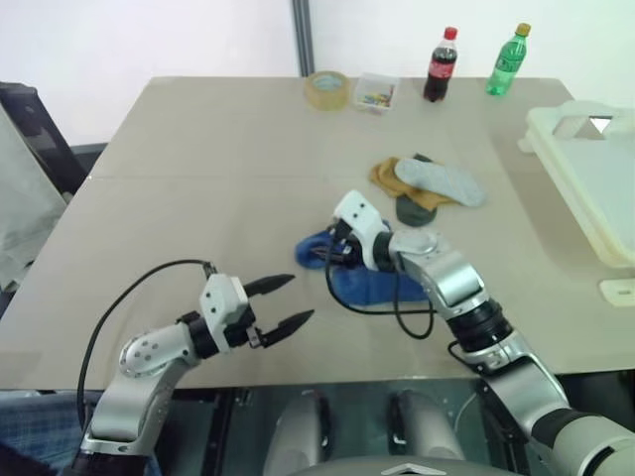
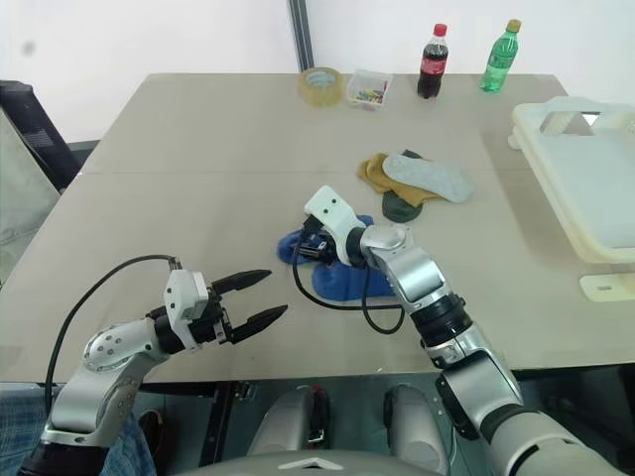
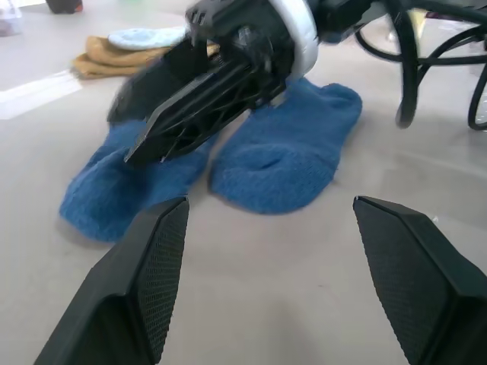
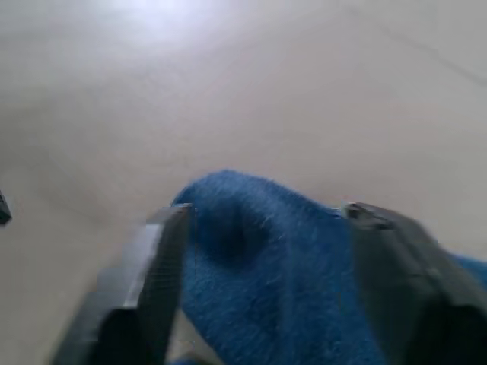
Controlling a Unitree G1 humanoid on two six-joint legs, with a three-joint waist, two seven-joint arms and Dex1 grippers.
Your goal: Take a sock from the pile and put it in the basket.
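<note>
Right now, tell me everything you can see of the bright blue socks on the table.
Two bright blue fuzzy fabric socks lie flat on the tan table, side by side. They sit apart from the heap of mustard, grey and dark green socks. The right hand hangs over one, its open black fingers either side of a raised fold; whether they touch the cloth is unclear.

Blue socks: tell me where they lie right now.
The blue socks lie on the table in the head views, apart from the other socks, with the right gripper straddling one of them.
</note>
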